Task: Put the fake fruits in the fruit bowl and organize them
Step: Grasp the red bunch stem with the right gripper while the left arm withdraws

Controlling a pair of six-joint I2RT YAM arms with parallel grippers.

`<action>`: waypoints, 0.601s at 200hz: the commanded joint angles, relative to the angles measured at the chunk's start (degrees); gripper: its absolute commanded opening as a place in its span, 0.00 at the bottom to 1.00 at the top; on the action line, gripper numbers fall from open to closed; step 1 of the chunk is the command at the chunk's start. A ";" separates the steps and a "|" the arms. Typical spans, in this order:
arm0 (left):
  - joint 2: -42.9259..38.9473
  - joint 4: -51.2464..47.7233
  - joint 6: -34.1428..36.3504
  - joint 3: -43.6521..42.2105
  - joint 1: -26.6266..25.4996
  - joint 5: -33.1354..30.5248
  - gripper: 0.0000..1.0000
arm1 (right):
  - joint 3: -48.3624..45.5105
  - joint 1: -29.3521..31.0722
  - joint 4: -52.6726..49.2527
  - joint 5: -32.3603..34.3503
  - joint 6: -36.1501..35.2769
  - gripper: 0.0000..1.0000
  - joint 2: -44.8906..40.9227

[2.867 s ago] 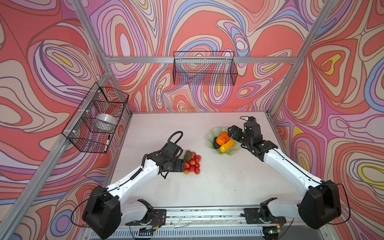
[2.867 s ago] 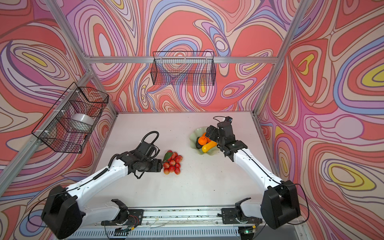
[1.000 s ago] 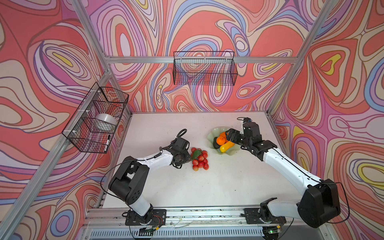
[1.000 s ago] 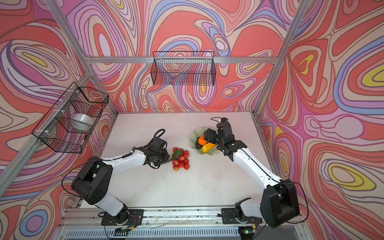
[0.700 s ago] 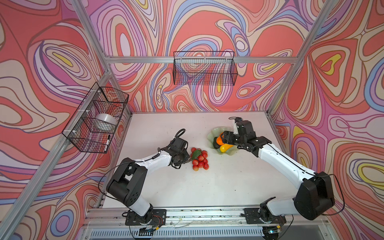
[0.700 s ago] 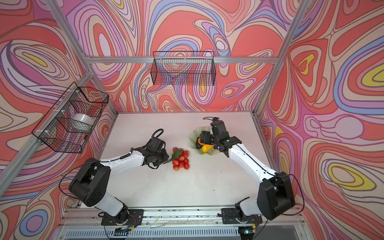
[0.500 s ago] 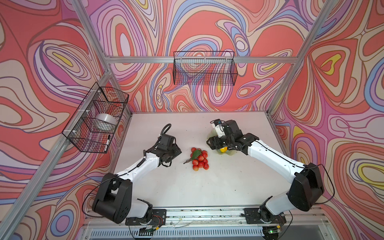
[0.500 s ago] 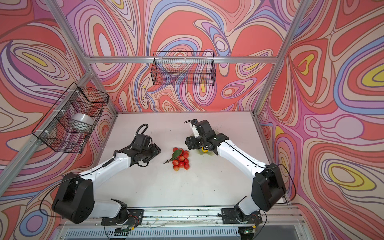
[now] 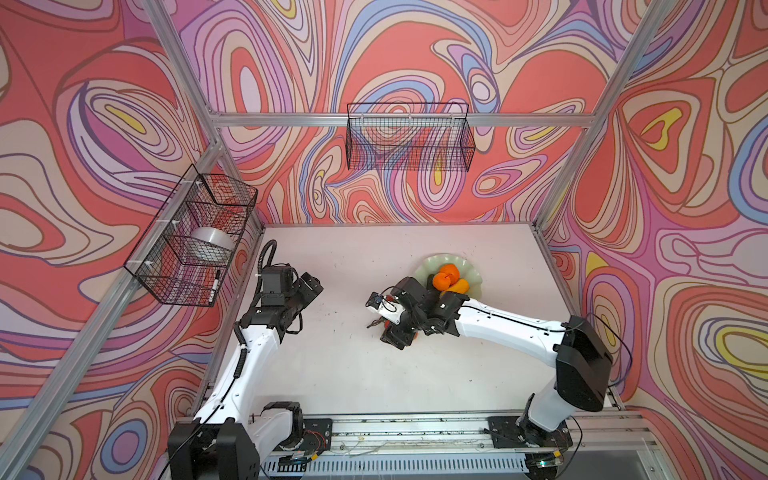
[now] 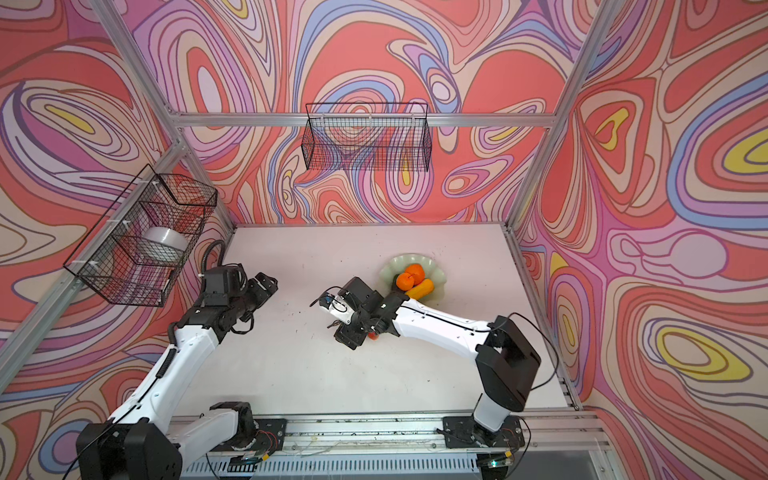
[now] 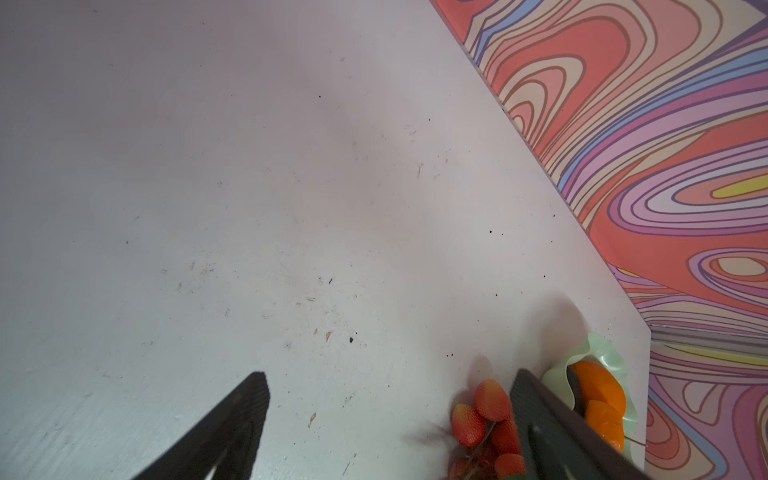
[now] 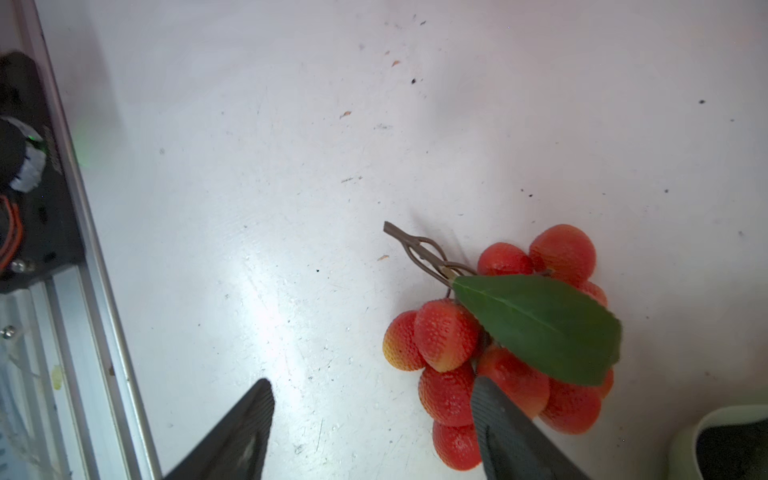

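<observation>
The red ball cluster [image 12: 444,340] with its green leaf [image 12: 540,324] lies on the white table, just left of the fruit bowl [image 9: 469,272]. My right gripper [image 12: 372,384] hovers open over it, one finger [image 12: 507,424] across the balls and bare table between the jaws. In both top views the arm hides most of the cluster [image 10: 372,336]. The pale green bowl holds two oranges [image 9: 445,276], the yellow-orange fruit [image 9: 459,286] and a dark avocado [image 12: 731,449]. My left gripper [image 9: 309,286] stands open and empty far left of the cluster [image 11: 482,411].
A wire basket [image 9: 191,245] on the left wall holds a white bowl [image 9: 210,241] and a marker. Another wire basket [image 9: 409,137] hangs on the back wall. An aluminium rail [image 9: 415,428] runs along the table's front edge.
My left gripper opened, let go of the cluster's stem and drew back to the left. My right gripper left the bowl and swung left over the cluster.
</observation>
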 commanded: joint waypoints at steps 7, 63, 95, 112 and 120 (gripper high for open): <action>-1.08 -2.15 1.28 -2.28 3.16 4.12 0.95 | 3.47 1.33 -0.01 6.29 -5.62 0.76 6.28; -2.36 -1.82 1.52 -3.87 4.73 5.81 0.97 | 8.25 2.44 2.68 11.79 -9.28 0.70 13.94; -3.02 -2.00 1.89 -4.48 5.59 6.37 0.98 | 9.03 2.71 4.09 16.24 -10.56 0.62 17.13; -3.12 -1.93 1.94 -4.79 6.06 6.85 0.98 | 8.82 2.78 5.45 18.32 -10.93 0.54 17.79; -3.15 -1.88 1.93 -4.86 6.31 6.98 0.98 | 8.77 2.79 6.04 18.81 -11.41 0.51 18.16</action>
